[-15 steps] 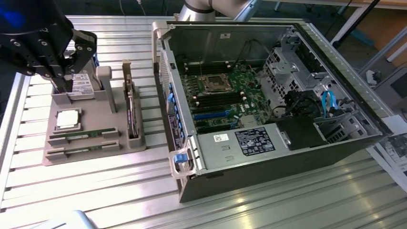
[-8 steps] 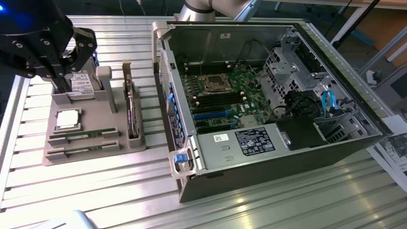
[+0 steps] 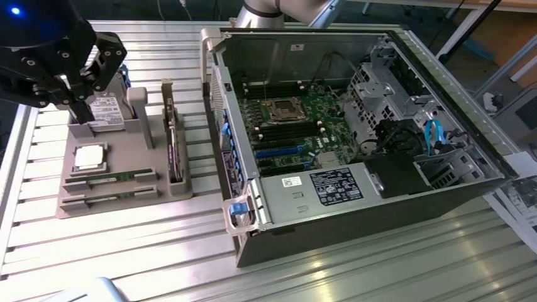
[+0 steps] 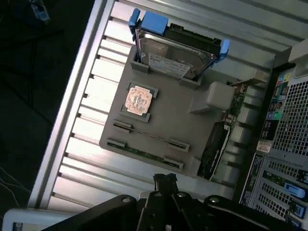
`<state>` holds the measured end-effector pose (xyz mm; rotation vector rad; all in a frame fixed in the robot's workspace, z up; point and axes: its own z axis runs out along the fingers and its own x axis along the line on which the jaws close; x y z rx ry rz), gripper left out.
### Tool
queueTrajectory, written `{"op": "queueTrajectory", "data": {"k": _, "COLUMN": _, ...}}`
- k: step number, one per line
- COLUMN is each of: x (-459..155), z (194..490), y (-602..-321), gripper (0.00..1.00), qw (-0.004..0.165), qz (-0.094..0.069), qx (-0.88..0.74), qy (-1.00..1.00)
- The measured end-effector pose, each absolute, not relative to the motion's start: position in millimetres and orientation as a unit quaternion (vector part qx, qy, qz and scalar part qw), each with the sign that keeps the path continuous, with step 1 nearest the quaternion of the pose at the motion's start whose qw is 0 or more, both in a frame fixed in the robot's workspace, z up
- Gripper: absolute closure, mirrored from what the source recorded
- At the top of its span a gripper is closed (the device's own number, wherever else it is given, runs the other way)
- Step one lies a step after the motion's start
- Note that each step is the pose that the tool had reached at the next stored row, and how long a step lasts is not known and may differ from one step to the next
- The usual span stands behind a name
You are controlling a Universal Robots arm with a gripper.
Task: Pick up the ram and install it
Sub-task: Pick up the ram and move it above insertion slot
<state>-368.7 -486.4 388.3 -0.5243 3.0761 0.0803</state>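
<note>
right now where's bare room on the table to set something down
Widest bare table: the strip under the holder and case in the exterior view. The gap between holder and case is narrow. Crowded: the holder, with ram, card and drive, gripper above it.

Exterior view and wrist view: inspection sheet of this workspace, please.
Surface: slatted metal table.
Job's things: ram and its twin lie side by side in the grey holder, beside the open computer case.
Clutter: processor, hard drive, expansion card in the same holder.
Tool: the tool hangs over the holder's hard-drive end, apart from the ram.
Cables: blue cable and black bundle inside the case.
Surroundings: papers at the exterior view's right.
</note>
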Motion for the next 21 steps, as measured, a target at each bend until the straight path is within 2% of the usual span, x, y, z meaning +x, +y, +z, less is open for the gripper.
{"op": "queueTrajectory", "data": {"k": 21, "x": -368.7, "z": 384.1, "y": -486.4, "gripper": 0.9, "qw": 0.004, "qz": 0.027, "qx": -0.388, "qy": 0.921}}
